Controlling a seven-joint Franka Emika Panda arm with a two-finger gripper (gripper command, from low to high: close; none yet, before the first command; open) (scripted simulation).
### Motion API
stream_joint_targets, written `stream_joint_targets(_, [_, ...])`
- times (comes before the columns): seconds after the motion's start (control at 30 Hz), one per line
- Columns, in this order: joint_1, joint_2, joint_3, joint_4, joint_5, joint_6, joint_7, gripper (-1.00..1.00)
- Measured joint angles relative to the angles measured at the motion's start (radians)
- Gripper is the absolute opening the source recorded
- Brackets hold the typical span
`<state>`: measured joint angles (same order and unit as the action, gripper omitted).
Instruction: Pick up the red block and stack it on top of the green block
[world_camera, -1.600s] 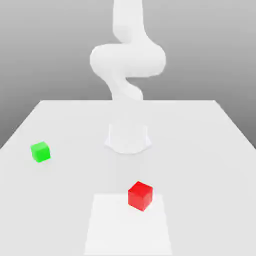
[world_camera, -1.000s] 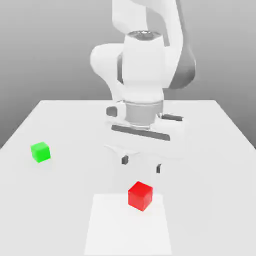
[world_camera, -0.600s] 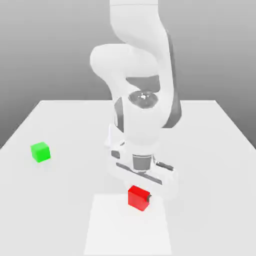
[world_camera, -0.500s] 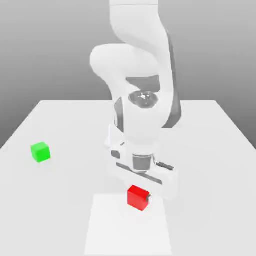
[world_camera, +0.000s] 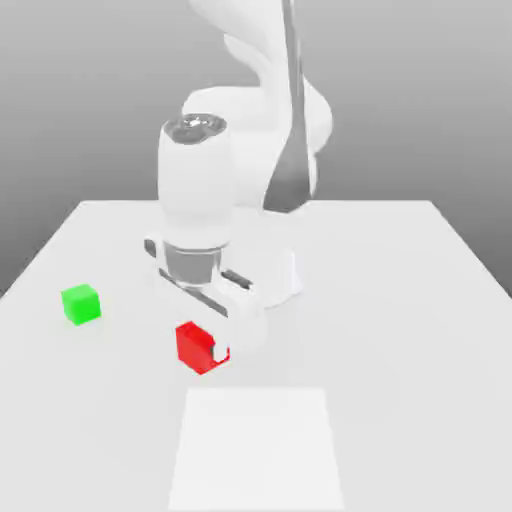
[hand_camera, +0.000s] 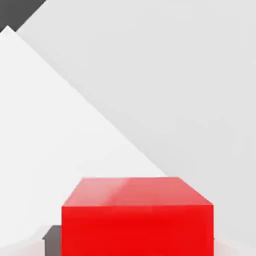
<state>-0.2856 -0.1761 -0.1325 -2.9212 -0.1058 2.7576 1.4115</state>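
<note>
Standing between hand (world_camera: 213, 350) and green block (world_camera: 81, 304): bare table (world_camera: 400, 360).

The block (world_camera: 198, 348) nearer the arm is bright red, plain on every face that shows; in the hand view one face is a deep, even red and the next a softer, paler red with a pinkish patch. The other block (world_camera: 81, 304) is vivid green, unpatterned, its faces differing slightly in shade. The arm (world_camera: 196, 185) is white with dark grey parts. The desk (world_camera: 400, 350) is pale grey and plain, and the patch (world_camera: 257, 450) on it is a whiter rectangle. The backdrop (world_camera: 80, 100) is grey, shading from lighter to darker.
</note>
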Motion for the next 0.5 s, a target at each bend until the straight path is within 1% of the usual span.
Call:
stream_joint_targets(0.43, [-0.522, -0.111, -0.377, -0.005, -0.200, -0.098, -0.134, -1.00])
stream_joint_targets(0.5, [-0.541, -0.103, -0.408, -0.006, -0.194, -0.090, -0.154, -1.00])
